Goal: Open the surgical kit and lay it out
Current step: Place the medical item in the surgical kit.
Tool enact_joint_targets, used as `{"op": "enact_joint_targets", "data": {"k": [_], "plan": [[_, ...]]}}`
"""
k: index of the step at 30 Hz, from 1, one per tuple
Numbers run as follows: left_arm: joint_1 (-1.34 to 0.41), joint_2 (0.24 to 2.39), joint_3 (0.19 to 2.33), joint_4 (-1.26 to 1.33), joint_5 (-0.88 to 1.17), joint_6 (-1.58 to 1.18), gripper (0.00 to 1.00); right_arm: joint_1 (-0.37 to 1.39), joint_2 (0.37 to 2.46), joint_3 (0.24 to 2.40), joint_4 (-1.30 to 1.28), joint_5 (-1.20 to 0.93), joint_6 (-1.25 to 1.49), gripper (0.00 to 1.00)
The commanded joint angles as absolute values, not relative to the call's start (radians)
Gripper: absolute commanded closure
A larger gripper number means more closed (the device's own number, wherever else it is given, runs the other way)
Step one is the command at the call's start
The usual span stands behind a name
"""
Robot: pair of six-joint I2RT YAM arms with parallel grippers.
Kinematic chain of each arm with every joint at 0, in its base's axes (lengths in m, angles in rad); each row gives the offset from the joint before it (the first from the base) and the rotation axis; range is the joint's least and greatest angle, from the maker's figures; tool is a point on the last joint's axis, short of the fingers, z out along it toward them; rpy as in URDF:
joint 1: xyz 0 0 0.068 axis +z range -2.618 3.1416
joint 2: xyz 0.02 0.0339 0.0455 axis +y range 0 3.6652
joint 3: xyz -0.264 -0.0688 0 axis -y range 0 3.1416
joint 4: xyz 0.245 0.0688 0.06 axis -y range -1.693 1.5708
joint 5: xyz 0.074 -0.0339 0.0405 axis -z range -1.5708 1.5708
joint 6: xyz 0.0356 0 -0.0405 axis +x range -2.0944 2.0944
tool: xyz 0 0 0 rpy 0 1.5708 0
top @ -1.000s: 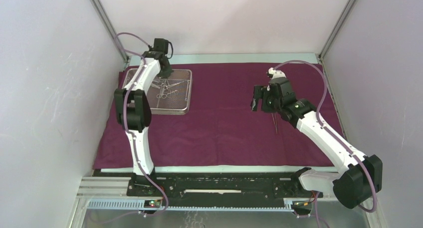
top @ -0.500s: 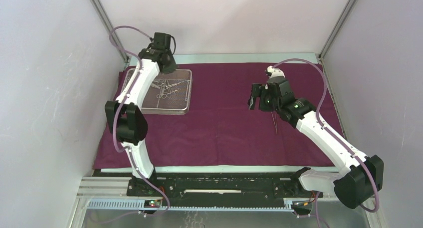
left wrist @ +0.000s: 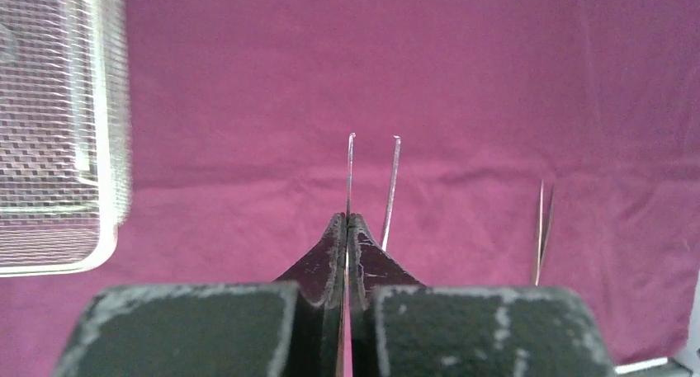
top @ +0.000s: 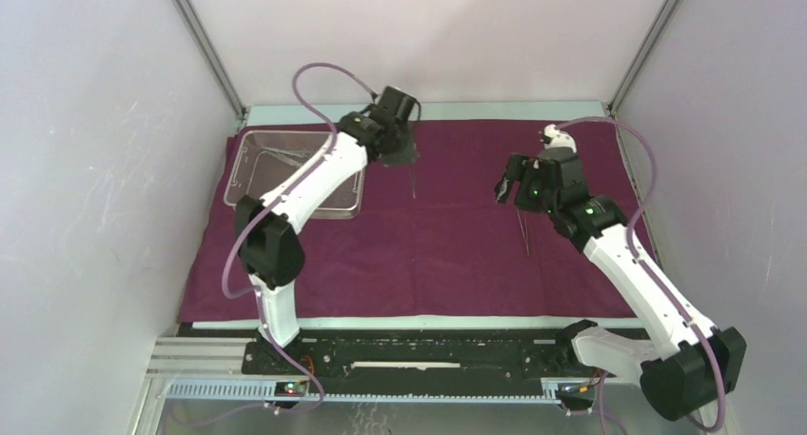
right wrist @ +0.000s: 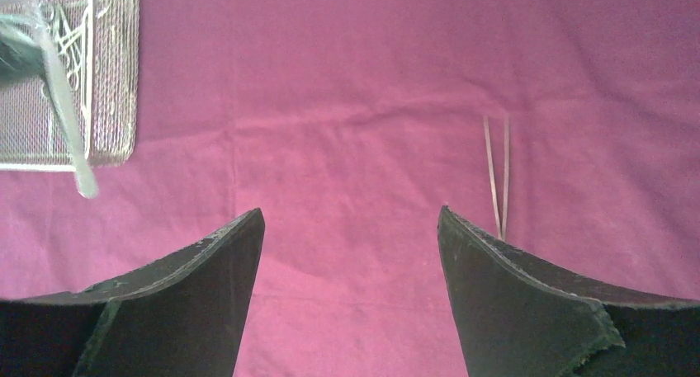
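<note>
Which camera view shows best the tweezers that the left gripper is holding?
The left wrist view: the tweezers rise sharp from the shut left gripper, both prongs clear. The top external view gives only a thin line below the gripper. The right wrist view gives a blurred pale strip at the left edge.

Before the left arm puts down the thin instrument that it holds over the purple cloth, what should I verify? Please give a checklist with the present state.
1. The left gripper is shut on the two-pronged instrument: ok.
2. The instrument is clear of the mesh tray: ok.
3. The cloth below it is bare: ok.
4. It is apart from the tweezers lying on the cloth: ok.
5. The right gripper is open, empty and away from the left one: ok.
6. Height of the prong tips above the cloth: cannot tell.
</note>
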State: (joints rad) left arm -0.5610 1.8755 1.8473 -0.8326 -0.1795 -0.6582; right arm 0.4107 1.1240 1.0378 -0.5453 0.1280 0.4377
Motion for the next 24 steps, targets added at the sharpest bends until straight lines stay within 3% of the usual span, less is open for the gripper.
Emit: {"op": "enact_joint_targets", "data": {"k": [1, 11, 18, 24], "plan": [[-0.647, 1.951, 1.901, -0.811, -0.169, -0.784, 1.00, 0.352, 1.028, 0.992, -0.565, 0.133, 0.472, 0.13], [-0.793, 2.159, 2.048, -0.779, -0.144, -0.899, 1.00, 0.247, 0.927, 0.917, -0.598, 0.087, 0.461, 0.13], [-0.825, 2.169, 2.059, -0.764, -0.132, -0.909, 1.00, 0.256, 1.014, 0.859, -0.421, -0.074, 0.516, 0.34], [-0.840, 2.159, 2.053, -0.764, -0.112, -0.898, 1.00, 0.283, 1.146, 0.859, -0.274, -0.138, 0.561, 0.38]]}}
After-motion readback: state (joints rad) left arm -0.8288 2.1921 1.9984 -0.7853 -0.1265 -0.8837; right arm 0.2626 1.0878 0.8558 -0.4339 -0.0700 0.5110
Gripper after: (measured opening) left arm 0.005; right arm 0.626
